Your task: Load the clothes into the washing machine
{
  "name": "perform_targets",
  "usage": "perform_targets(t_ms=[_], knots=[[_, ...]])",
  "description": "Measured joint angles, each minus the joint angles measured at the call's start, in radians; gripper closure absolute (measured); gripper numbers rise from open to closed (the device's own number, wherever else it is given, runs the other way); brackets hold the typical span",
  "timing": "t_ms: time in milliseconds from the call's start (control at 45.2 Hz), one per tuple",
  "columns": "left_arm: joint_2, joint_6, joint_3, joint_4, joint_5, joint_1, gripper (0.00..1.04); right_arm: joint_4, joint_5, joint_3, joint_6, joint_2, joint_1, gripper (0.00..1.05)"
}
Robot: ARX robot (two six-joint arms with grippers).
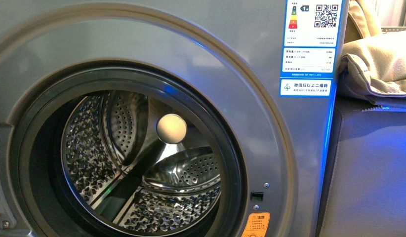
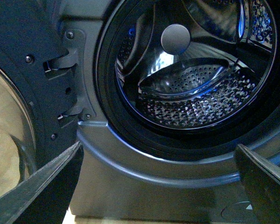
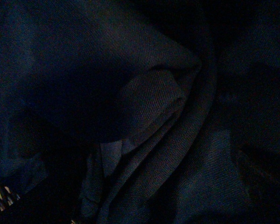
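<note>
Since the clothes (image 1: 379,61) look soft and floppy, pinch a bunched fold; pile sits right of washing machine (image 1: 270,123). Left pincer (image 2: 158,145) wide, empty; right pincer: can't tell, view dark.

One washing machine (image 1: 270,123), one grey sofa, perhaps two beige garments (image 1: 379,64).

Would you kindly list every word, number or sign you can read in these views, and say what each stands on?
"微信扫以上二维码": on the blue strip under the energy label, on the washing machine.
"注意": on the orange sticker, lower right of the porthole.
QR code: on the energy label, whose other print and figures are too small to read.
Left wrist view: no text.
Right wrist view: dark.
</note>
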Motion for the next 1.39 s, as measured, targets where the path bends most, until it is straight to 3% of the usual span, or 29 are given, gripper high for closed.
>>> perform_targets(t_ms=[1304,1393], knots=[[0.0,0.0,0.0,0.0,0.0,0.0,0.07,0.042,-0.012,0.217,-0.157,0.346,-0.054,0.08],[0.0,0.0,0.0,0.0,0.0,0.0,0.07,0.072,-0.004,0.211,-0.153,0.344,-0.055,0.24]])
